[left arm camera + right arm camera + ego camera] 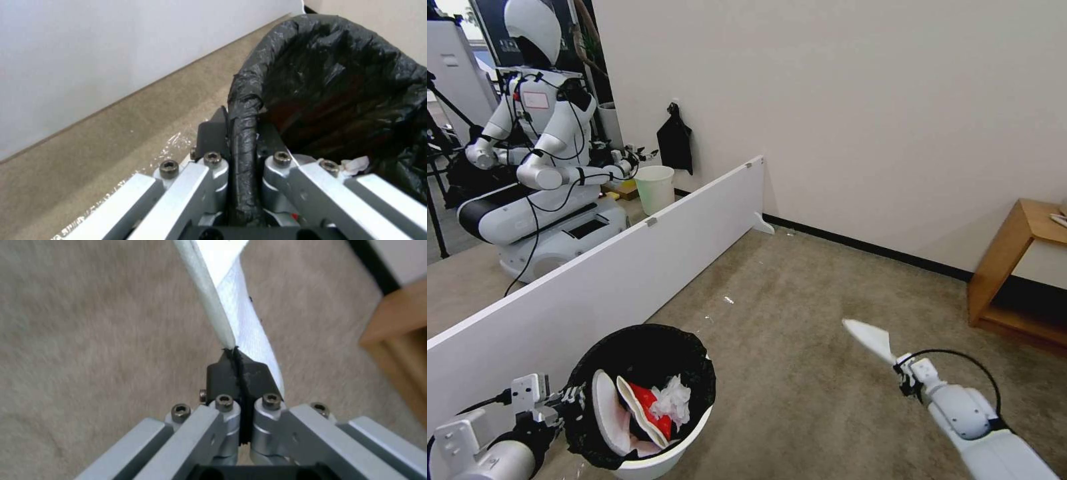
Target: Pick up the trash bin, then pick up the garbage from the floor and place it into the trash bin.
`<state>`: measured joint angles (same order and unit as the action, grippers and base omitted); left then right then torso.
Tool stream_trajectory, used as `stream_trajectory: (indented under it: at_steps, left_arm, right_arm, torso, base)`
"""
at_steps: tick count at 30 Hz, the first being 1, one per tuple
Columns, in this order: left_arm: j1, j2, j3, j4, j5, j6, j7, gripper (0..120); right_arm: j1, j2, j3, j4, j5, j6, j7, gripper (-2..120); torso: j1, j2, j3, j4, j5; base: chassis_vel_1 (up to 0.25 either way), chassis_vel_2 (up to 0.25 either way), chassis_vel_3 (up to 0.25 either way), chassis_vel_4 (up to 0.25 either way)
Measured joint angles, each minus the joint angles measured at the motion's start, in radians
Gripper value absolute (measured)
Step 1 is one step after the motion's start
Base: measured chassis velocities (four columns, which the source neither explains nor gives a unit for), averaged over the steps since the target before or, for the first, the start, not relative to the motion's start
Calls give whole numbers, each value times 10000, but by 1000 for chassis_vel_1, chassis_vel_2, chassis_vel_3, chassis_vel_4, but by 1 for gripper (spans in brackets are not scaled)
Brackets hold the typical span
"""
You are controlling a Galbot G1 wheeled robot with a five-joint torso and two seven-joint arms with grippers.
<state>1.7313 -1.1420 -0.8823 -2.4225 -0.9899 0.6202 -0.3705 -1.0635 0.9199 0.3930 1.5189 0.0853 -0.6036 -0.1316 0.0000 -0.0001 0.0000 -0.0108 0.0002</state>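
The beige short-pile carpet floor (800, 373) carries a long low white partition board (627, 267), a light wooden side table (1014, 267) and tiny white scraps (728, 300).

You are looking at no readable text: the pale tag (535, 100) on the other robot's (540, 143) chest is showing no legible writing.

Bin (690, 437) and slipper (870, 337)
White bin, black-lined, held off the carpet in the left gripper by the white board, holding a slipper, red-white cup, tissue. Another white slipper hangs midair, well apart.
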Motion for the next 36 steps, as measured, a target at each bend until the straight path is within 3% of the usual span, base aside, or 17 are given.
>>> stream_trajectory:
  at_steps: [2, 10, 13, 19, 24, 28, 36]
  left_arm:
    - [-9, 3, 7, 5, -3, 0, -1, 4]
    - [-356, 171, 368, 255, -63, -25, 13, 4]
    - [-381, 184, 390, 264, -74, -27, 15, 4]
    - [-594, 290, 603, 339, -213, -33, 17, 4]
    - [-874, 389, 1067, 466, -216, -32, 18, 4]
    - [-967, 384, 1366, 537, -123, -33, 15, 4]
    - [-919, 314, 1533, 495, -32, -30, 14, 4]
  right_arm:
    - [-26, -21, 26, 67, 28, -4, 4, 0]
    - [-1247, -576, 1176, 2876, 1719, 308, 207, 0]
    - [-1298, -593, 1227, 2991, 1821, 343, 211, 0]
    - [-1789, -767, 1724, 4248, 3337, 760, 199, 0]
    - [-2156, -952, 2003, 5669, 4895, 1495, 82, 0]
    - [-1880, -1117, 1905, 6490, 6264, 2131, -84, 0]
    - [-915, -1077, 913, 7056, 7798, 2844, -552, 0]
  torso:
    - [0, 0, 0, -1, 0]
    - [0, 0, 0, 0, -3]
    - [0, 0, 0, 1, -3]
    - [0, 0, 0, 0, -2]
    - [0, 0, 0, -2, -3]
    - [0, 1, 0, -1, -4]
    - [0, 1, 0, 1, -1]
  base:
    - [0, 0, 0, 0]
    - [0, 0, 0, 0]
    - [0, 0, 0, 0]
    - [0, 0, 0, 0]
    - [0, 0, 0, 0]
    - [0, 0, 0, 0]
    - [0, 0, 0, 0]
